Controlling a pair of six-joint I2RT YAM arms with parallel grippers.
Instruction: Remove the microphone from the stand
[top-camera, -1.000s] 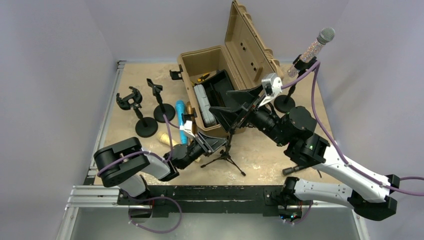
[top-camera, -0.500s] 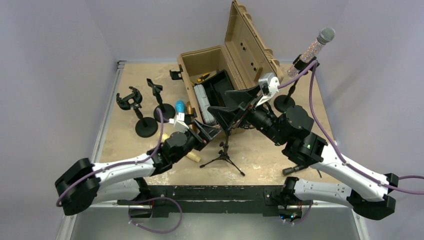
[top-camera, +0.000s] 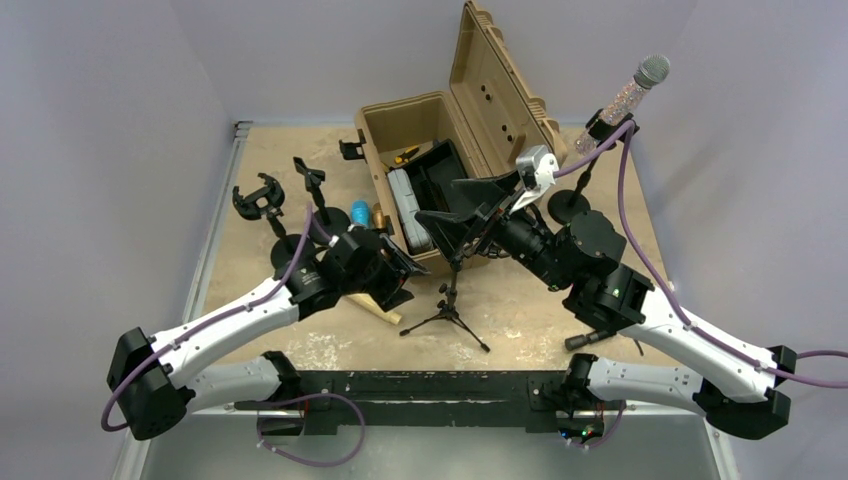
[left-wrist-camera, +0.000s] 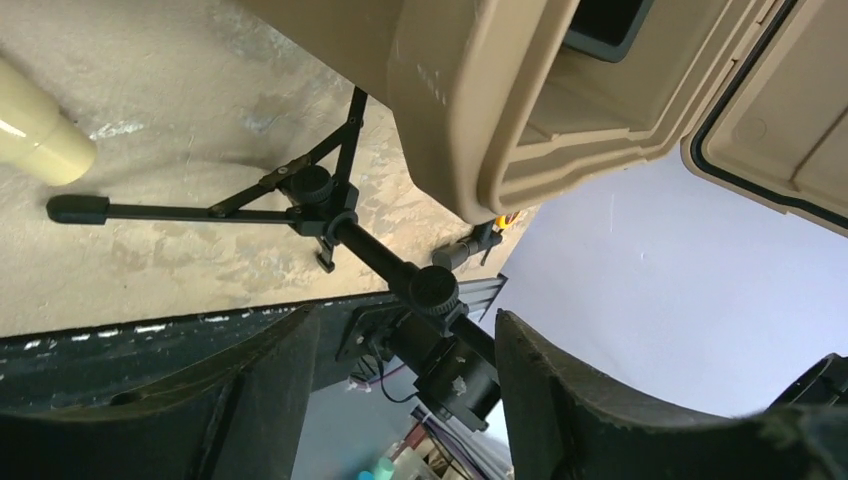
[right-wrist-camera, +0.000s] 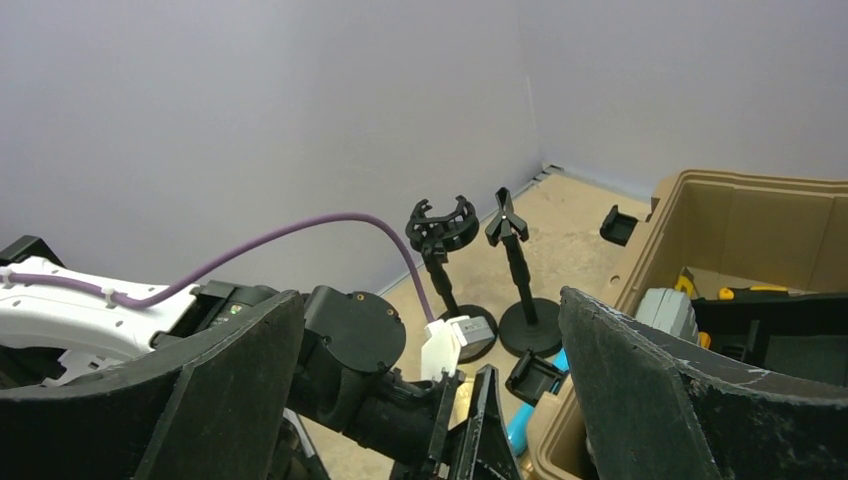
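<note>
Presently both the left gripper (left-wrist-camera: 400, 330) and right gripper (right-wrist-camera: 430, 300) gape empty beside the tan plastic case (top-camera: 500, 95), since the glittery silver-headed microphone (top-camera: 622, 103) sits clipped, tilted upward, in its black round-based stand (top-camera: 568, 207), far right, unreached.

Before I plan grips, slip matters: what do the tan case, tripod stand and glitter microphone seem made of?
Tan case: matte moulded plastic, judging by its ribbed lid. Tripod stand: black satin tube, probably metal, with plastic-looking knobs. Glitter microphone: sparkling coated body, silvery mesh head, likely metal.
</note>
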